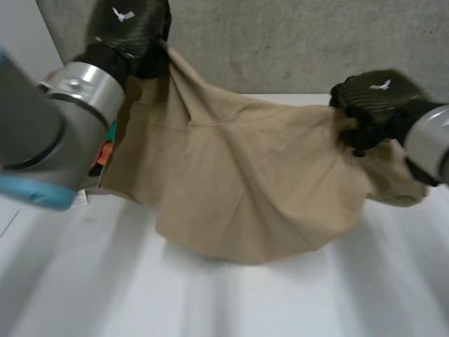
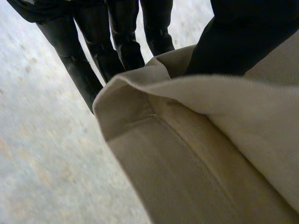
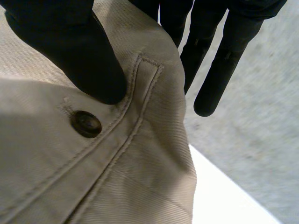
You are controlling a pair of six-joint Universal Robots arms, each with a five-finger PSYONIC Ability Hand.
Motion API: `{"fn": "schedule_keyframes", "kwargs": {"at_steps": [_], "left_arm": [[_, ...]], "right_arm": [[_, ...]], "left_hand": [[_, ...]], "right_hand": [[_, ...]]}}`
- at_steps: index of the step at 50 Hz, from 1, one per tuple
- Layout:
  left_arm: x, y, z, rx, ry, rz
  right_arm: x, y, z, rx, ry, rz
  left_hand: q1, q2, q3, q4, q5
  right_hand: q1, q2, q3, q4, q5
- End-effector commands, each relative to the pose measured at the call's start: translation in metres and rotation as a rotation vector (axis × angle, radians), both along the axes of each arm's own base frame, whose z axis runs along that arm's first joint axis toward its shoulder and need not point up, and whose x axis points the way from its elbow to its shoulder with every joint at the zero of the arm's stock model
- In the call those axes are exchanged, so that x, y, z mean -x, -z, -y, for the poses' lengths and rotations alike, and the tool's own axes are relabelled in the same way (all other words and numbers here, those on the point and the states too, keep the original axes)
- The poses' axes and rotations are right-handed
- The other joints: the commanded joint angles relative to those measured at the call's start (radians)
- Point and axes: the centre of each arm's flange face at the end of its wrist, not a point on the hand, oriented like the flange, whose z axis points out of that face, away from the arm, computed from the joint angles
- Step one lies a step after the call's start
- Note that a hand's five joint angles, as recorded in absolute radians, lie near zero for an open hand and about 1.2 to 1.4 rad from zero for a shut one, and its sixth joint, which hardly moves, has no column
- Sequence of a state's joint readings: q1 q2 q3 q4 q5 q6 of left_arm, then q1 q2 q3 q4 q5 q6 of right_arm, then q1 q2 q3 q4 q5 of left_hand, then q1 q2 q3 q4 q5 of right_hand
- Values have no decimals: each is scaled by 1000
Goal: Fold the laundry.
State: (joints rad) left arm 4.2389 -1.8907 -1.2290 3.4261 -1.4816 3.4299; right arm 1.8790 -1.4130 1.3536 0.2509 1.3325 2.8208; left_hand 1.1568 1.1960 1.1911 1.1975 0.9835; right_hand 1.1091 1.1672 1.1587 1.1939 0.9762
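Two-handed hold: beige twill garment [image 1: 238, 175] hangs above white table [image 1: 105, 281].
left hand [image 1: 133, 28] pinches hemmed edge, thumb vs fingers; right hand [image 1: 372, 105] pinches cloth w/ thumb beside dark round button [image 3: 86, 123].

My bench [image 1: 210, 302] is white and glossy, with soft light streaks running across the top. Behind it is a mottled grey concrete wall [image 1: 316, 42]. A paler plain panel [image 1: 28, 35] meets the wall at my far left.
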Motion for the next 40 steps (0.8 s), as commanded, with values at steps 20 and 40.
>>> {"fn": "schedule_keyframes", "kwargs": {"at_steps": [20,40], "left_arm": [[61,80,59,4,-88,123],[-9,160,-136,-536,133,250]], "right_arm": [[-64,50,40,253,108,26],[17,117,-7,-152,-32,-231]], "left_hand": [[-982,-1021,-1017,-1023,-984],[-799,-838,-834,-840,-801]], "right_hand": [[-935,-993,-984,-1019,-976],[-780,-839,-830,-865,-822]]}}
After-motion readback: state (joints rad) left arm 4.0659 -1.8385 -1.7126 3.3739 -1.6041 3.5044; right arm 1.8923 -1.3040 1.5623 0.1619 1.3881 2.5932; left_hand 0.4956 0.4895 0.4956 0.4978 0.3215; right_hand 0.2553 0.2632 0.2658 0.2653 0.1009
